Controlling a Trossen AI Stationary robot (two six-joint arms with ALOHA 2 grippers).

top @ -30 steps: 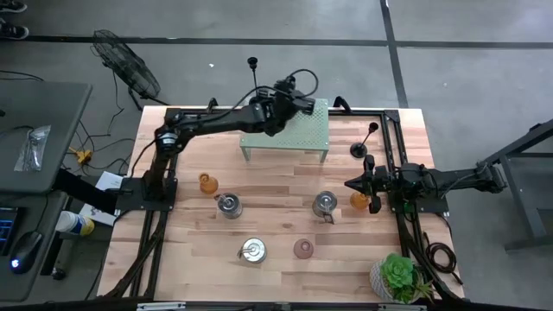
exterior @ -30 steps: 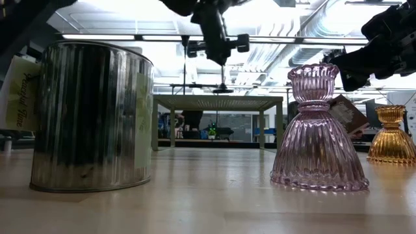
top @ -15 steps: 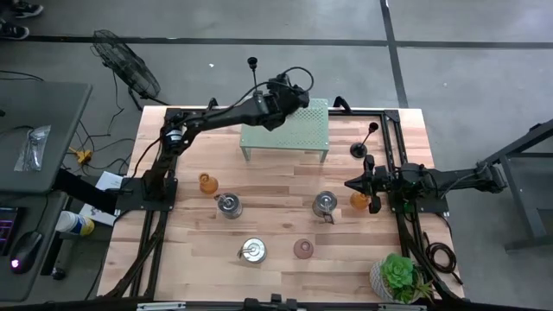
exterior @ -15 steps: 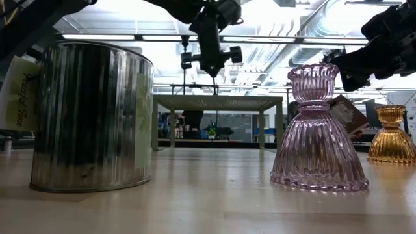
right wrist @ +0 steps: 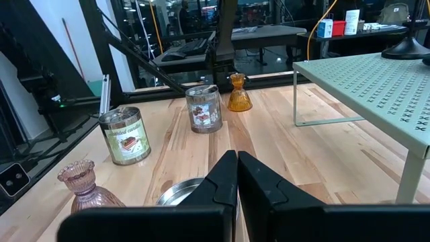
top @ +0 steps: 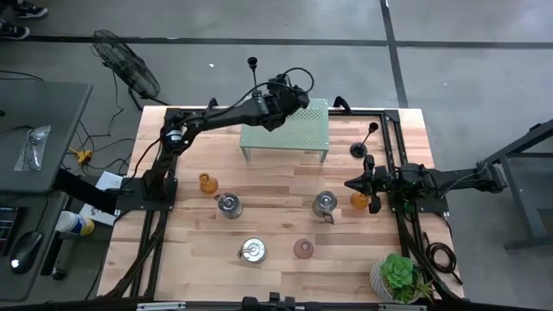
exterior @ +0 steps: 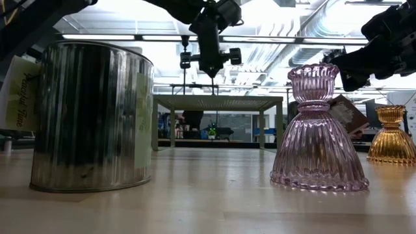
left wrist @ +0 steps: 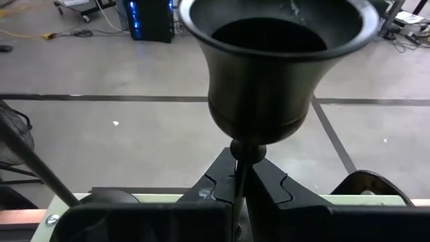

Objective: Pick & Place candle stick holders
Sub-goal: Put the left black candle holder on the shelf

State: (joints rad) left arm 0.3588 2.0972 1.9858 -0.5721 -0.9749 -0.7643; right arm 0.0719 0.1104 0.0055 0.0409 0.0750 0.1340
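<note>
Wooden bench point(top: 276, 220) — left gripper point(top: 278, 102) fingers clench a candlestick point(left wrist: 269, 74) stem above the green perforated shelf point(top: 302, 130); released tilted, it could topple. Right gripper point(top: 352, 185) waits, fingers closed.

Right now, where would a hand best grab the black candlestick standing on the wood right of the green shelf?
Its thin stem, coming in level from the side. The candlestick stands upright on a flat round base, and its cup is wider than the stem, so it likely won't slip through. The left hand grips a second candlestick that way.
</note>
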